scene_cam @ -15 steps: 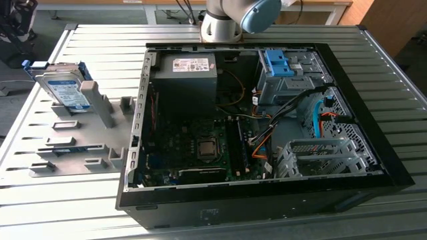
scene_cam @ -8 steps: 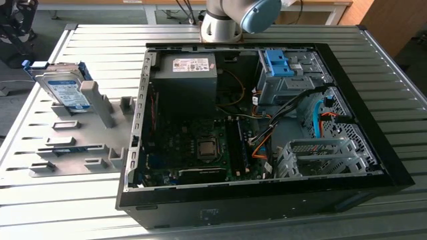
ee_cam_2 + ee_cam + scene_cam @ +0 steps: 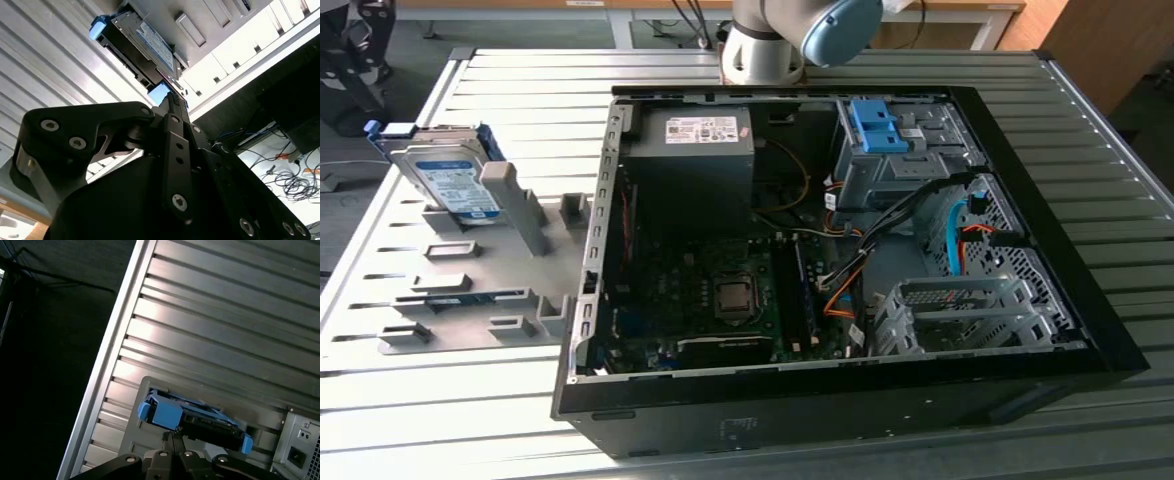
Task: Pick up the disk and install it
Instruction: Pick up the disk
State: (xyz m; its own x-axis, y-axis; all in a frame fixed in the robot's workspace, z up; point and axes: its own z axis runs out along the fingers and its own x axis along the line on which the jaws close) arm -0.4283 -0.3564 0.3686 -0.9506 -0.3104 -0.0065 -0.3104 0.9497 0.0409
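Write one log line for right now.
disk: standing in gray rack | gripper: shut, aimed at disk, not holding | computer: open

Arm point(image 3: 763, 48) cropped by the exterior view's top edge. Disk point(image 3: 447, 178) lower corner hidden behind the grey rack point(image 3: 520, 212)

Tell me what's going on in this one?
The arm's gripper, shut and empty, points toward the disk, a flat silver metal hard drive in a bright blue plastic frame. The disk stands on edge in a grey slotted holder on the ribbed metal table, at the exterior view's left of the open black computer case. It has not been picked up yet.
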